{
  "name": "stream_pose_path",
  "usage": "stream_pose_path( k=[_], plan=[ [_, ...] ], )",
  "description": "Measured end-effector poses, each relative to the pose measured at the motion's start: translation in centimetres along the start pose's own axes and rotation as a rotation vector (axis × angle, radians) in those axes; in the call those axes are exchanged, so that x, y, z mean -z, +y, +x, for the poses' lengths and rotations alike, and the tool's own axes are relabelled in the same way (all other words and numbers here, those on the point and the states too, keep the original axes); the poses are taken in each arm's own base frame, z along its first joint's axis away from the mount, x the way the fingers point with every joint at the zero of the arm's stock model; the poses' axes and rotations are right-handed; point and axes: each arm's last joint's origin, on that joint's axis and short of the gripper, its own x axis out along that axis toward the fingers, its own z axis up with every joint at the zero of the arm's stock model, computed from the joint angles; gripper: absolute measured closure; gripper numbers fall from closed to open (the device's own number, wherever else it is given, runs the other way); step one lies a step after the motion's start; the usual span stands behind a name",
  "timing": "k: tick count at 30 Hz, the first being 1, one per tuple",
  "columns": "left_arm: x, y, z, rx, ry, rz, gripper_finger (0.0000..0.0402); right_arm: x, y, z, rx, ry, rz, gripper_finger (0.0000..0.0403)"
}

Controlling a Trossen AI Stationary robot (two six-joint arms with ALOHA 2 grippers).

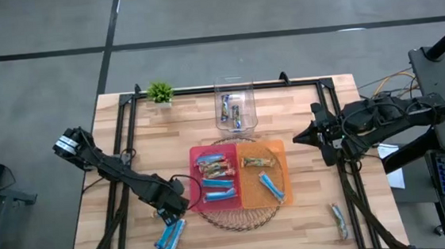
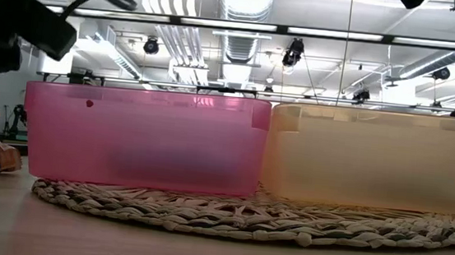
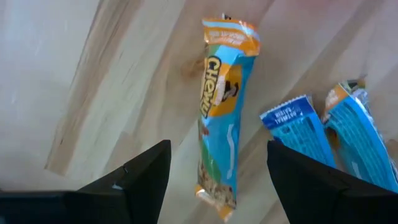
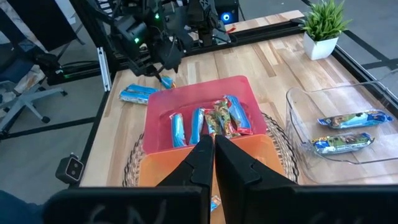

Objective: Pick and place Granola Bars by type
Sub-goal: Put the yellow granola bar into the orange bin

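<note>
The left hand, partly open and empty, straddles a Chewy granola bar; crowding blue bars could snag its fingers.

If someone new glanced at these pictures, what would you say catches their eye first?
Probably the pink bin and the orange bin side by side on a woven mat at the table's middle, both holding granola bars. Next, the left end effector, open, hovers over a blue Chewy bar on the bare wood near the table's front left, beside the pink bin.
</note>
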Motion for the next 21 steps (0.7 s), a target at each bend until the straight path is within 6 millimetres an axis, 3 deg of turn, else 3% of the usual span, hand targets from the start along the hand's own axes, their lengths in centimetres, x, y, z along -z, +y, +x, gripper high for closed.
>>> stream_pose_path(
  k=[21],
  plan=[
    [0.6, 1.4, 3.5, 0.036, 0.029, -0.005, 0.0155, 0.0, 0.0, 0.0, 0.000, 0.000, 0.000, 0.0394]
  ],
)
